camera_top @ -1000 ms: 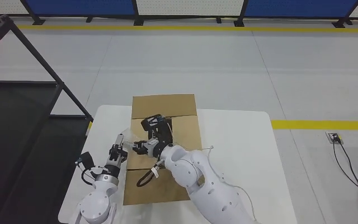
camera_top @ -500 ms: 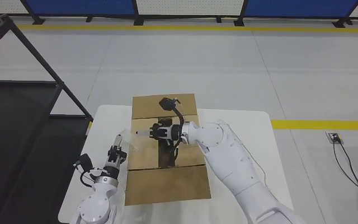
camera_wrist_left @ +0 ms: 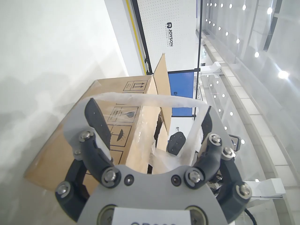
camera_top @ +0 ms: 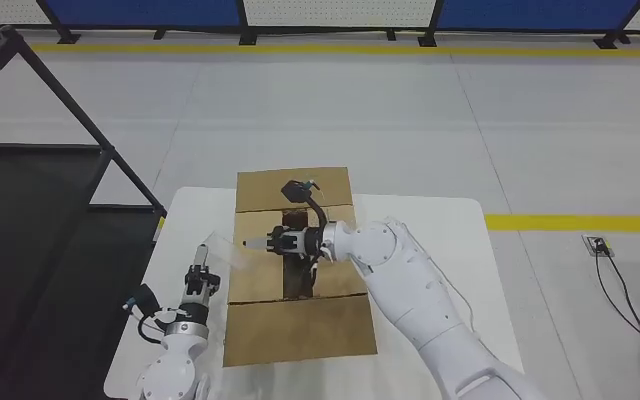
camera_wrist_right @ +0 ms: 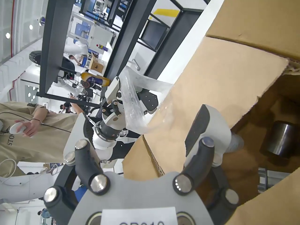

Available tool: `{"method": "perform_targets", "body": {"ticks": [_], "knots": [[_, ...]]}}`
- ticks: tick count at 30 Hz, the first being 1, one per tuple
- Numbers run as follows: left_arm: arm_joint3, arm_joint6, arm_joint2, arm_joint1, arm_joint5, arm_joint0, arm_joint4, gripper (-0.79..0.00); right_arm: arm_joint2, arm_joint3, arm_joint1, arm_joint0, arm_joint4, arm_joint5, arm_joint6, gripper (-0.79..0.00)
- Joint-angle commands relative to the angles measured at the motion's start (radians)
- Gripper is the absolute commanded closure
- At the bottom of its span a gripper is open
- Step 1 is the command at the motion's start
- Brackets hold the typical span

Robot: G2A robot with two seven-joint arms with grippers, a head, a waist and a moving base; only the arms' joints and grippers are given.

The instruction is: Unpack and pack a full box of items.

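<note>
While the cardboard box stands on the white table with its flaps folded out, both arms are at work around it. Seen from above, the box sits slightly toward 9 o'clock of the table's middle. Its long flaps are spread toward 12 and 6 o'clock, and a dark slot of opening shows between the two shorter ones.

The right gripper hangs over the top of the box, its arm coming in from 4 o'clock and its tips pointing toward 9 o'clock. In its wrist view the right gripper's fingers stand apart with the edge of a short flap between them. One finger is on the inner side by the opening; whether its pad presses the cardboard cannot be told. Deeper in the box lies a dark metal cylinder.

The left gripper is off the box at about 8 o'clock, above the table and aimed toward 12 o'clock along the box's side. Its own view shows the left gripper spread wide, not clamped on anything. A strip of clear plastic film is stretched across the outside of both fingertips. It runs on toward the box top — from above the film leads toward 4 o'clock, to the flap under the right gripper.
</note>
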Motion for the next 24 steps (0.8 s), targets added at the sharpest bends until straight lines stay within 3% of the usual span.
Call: {"method": "perform_targets", "body": {"ticks": [1, 11, 12, 14, 15, 17, 22, 24], "knots": [[-0.004, 0.001, 0.004, -0.001, -0.003, 0.008, 0.006, -0.785, -0.017, 0.035, -0.006, 0.02, 0.01, -0.04, 0.018, -0.785], [-0.001, -0.017, 0.002, -0.003, -0.002, 0.018, 0.021, -0.785, -0.105, 0.197, -0.054, 0.111, 0.036, -0.218, 0.014, -0.785], [-0.001, -0.02, 0.002, -0.004, -0.002, 0.018, 0.022, -0.785, -0.112, 0.209, -0.059, 0.12, 0.036, -0.224, 0.009, -0.754], [-0.002, -0.024, 0.002, -0.004, -0.002, 0.018, 0.025, -0.785, -0.126, 0.232, -0.069, 0.135, 0.035, -0.232, -0.001, -0.622], [-0.002, -0.026, 0.003, -0.004, -0.003, 0.017, 0.027, -0.785, -0.134, 0.242, -0.074, 0.142, 0.03, -0.235, -0.01, -0.613], [-0.001, -0.032, 0.002, -0.004, -0.004, 0.017, 0.027, -0.785, -0.147, 0.261, -0.083, 0.153, 0.022, -0.241, -0.024, -0.523], [-0.001, -0.045, 0.0, -0.005, -0.003, 0.016, 0.033, -0.785, -0.17, 0.307, -0.099, 0.179, 0.004, -0.226, -0.053, -0.523], [0.0, -0.047, -0.001, -0.005, -0.003, 0.015, 0.034, -0.785, -0.174, 0.32, -0.105, 0.187, 0.005, -0.226, -0.056, -0.459]]}}
